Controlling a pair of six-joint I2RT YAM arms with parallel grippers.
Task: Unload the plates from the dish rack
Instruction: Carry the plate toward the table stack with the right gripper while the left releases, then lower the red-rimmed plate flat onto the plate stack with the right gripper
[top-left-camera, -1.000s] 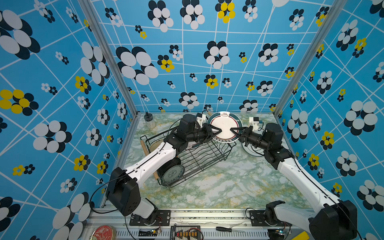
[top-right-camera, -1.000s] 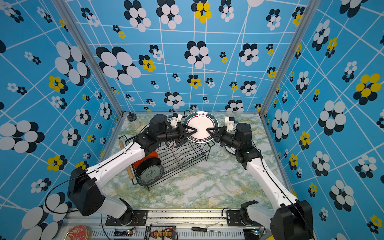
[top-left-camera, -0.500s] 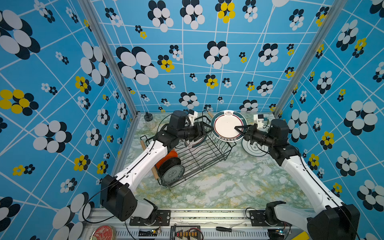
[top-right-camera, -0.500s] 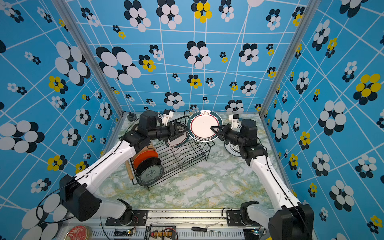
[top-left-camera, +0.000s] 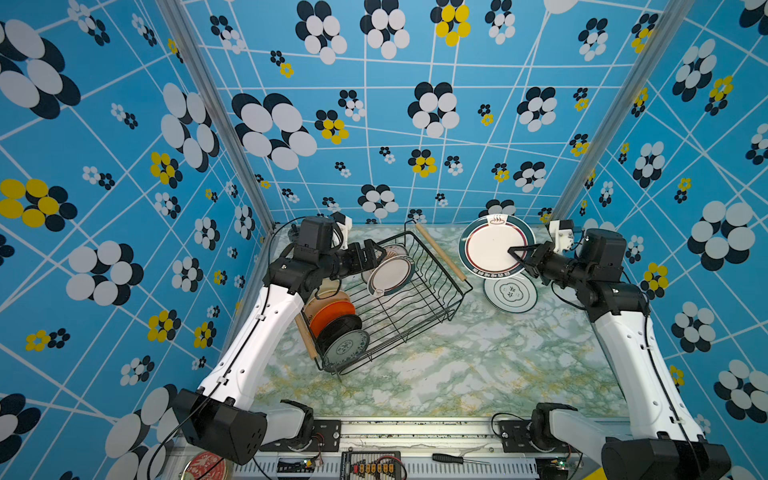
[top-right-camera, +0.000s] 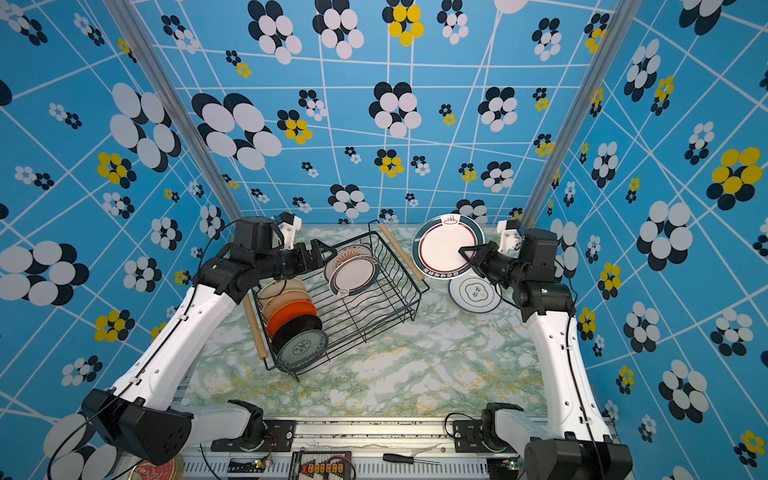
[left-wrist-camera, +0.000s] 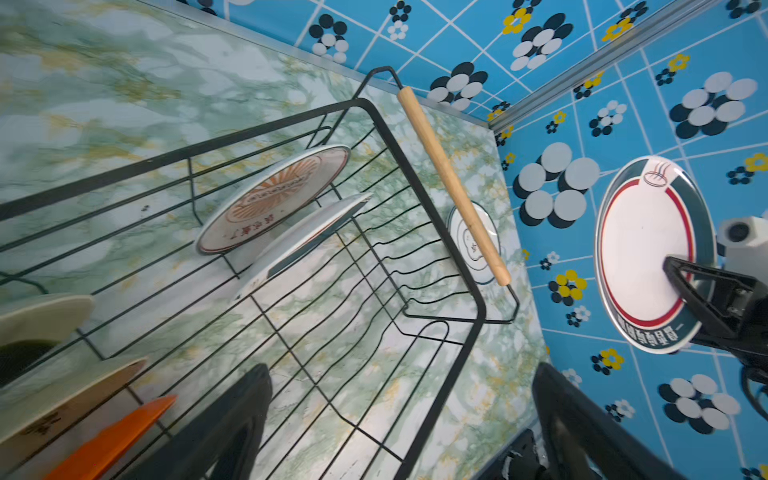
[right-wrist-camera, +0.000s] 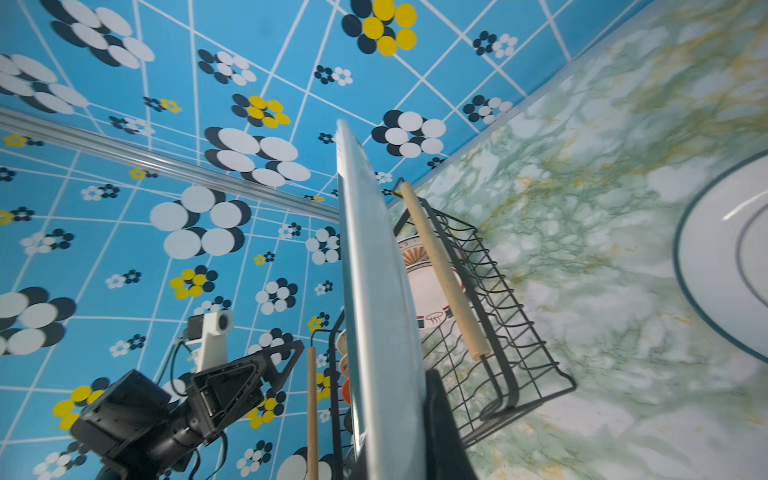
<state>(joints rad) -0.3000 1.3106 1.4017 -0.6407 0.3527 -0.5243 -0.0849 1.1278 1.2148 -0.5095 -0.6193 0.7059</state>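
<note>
- We see a large white plate (top-left-camera: 494, 243) with a dark green rim and a red ring, lifted clear of the bench (top-left-camera: 457, 365) to the right of the dish rack (top-left-camera: 419, 316), its face tilted up toward both top views
- The right gripper (top-left-camera: 515, 254) has its jaws clamped on that plate's lower right edge
- Just below it a smaller white plate (top-left-camera: 510, 293), with a dark rim and a printed centre, lies flat on the bench
- In the black wire rack two white dark-rimmed plates (top-left-camera: 390, 276) lean at the far end
- At the near left end a row stands on edge: cream ones, an orange plate (top-left-camera: 332, 313), a black plate (top-left-camera: 343, 326) and a blue-grey plate (top-left-camera: 347, 348)
- The rack's far wooden handle (top-left-camera: 440, 253) runs between the racked plates and the lifted one
- The left gripper (top-left-camera: 374, 255) hovers over the rack's far left, just beside the two leaning plates, jaws spread wide and holding nothing
</note>
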